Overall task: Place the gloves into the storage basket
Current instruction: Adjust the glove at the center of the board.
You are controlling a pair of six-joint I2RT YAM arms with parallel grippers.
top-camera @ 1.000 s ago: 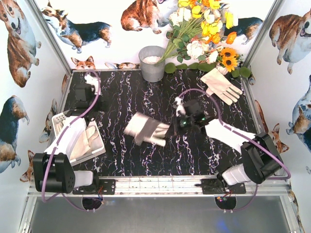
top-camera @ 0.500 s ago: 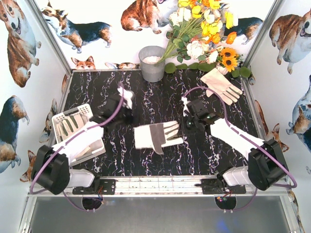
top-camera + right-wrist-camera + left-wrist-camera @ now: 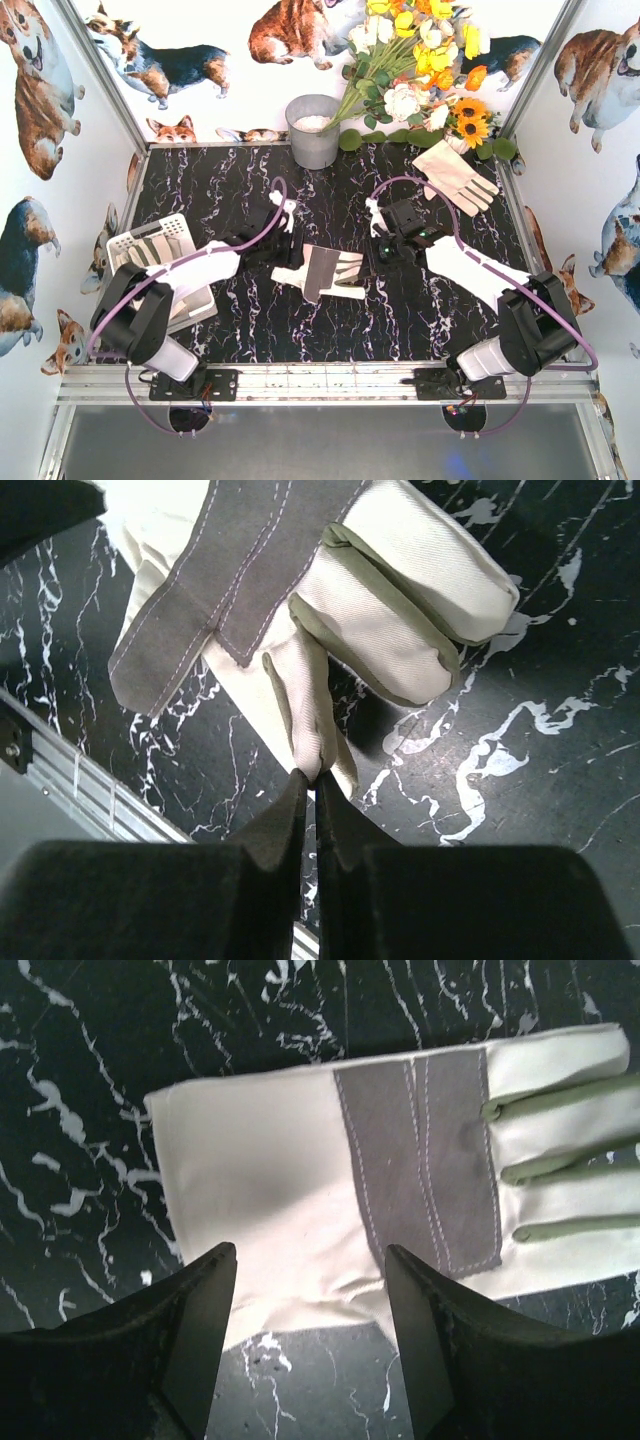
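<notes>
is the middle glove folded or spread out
Spread out: the glove lies open on the table, cuff, grey palm patch and straight fingers showing.

Bolted to the silver aluminium rail (image 3: 320, 383), the left arm (image 3: 185, 275) and the right arm (image 3: 475, 275) both have glossy white link shells between chunky black joint housings (image 3: 535, 335). A thin purple cable (image 3: 410, 181) loops alongside each arm. The left gripper (image 3: 310, 1260) has matte black, wedge-shaped fingers (image 3: 200, 1340).

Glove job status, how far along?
Done: cream gloves show in the white lattice plastic basket. In hand: right gripper pinches a fingertip of the mid-table glove; open left gripper straddles its cuff. Left: that one, plus the back-right glove by the flowers.
</notes>
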